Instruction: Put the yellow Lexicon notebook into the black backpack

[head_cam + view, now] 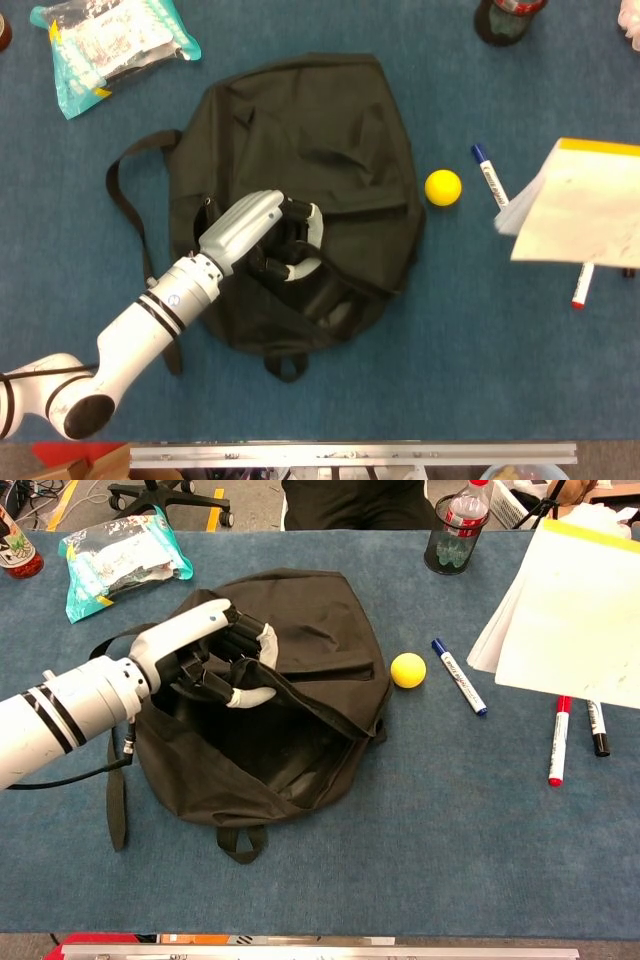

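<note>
Blue carpeted counter [420,820], black backpack [300,630] lying open at its middle, yellow-edged notebook [570,605] raised well right of backpack, left hand [215,660] gripping backpack's opening edge and lifting it, yellow ball [407,670] just right of backpack, right hand unseen.

We see the left hand [205,655] gripping the black backpack [300,630] flap, holding it open (notebook [575,615] hovers at right).

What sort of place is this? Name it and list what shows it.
Probably an office or lab workspace, not a home. A blue felt-covered table holds whiteboard markers and a black backpack; at the top edge of the chest view, a wheeled office-chair base stands on a floor with yellow tape.
</note>
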You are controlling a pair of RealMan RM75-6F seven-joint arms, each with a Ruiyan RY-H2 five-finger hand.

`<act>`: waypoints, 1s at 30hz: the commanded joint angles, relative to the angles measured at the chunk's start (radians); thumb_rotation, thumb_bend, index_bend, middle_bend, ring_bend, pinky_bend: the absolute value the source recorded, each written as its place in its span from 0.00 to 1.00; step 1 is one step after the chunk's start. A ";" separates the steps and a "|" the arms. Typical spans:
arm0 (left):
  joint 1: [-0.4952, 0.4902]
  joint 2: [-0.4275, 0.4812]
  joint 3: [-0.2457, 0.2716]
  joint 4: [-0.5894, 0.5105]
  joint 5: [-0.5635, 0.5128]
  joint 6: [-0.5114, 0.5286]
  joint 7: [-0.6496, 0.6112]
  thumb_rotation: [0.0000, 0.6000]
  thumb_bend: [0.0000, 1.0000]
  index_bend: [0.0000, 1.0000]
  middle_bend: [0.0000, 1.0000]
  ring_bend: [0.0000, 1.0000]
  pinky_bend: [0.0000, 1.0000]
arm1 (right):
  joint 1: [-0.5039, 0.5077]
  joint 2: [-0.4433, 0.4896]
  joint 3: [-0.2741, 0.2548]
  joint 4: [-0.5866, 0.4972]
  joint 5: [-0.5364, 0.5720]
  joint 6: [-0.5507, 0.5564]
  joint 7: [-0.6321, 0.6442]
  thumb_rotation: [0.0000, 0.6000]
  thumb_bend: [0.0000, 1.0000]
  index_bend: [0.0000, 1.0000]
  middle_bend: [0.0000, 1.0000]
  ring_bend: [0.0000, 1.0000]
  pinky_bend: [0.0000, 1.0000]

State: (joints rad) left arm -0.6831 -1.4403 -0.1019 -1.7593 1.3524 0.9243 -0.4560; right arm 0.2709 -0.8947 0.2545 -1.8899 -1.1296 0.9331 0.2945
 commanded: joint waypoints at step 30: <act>-0.058 0.019 -0.197 -0.094 -0.382 -0.114 0.016 1.00 0.32 0.62 0.66 0.65 0.85 | 0.270 0.064 -0.075 -0.090 -0.034 -0.563 0.261 1.00 0.67 0.75 0.69 0.54 0.71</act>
State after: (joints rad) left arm -0.7433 -1.4238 -0.2957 -1.8515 0.9714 0.8094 -0.4358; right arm 0.5275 -0.8237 0.1869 -1.9827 -1.1732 0.3848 0.5612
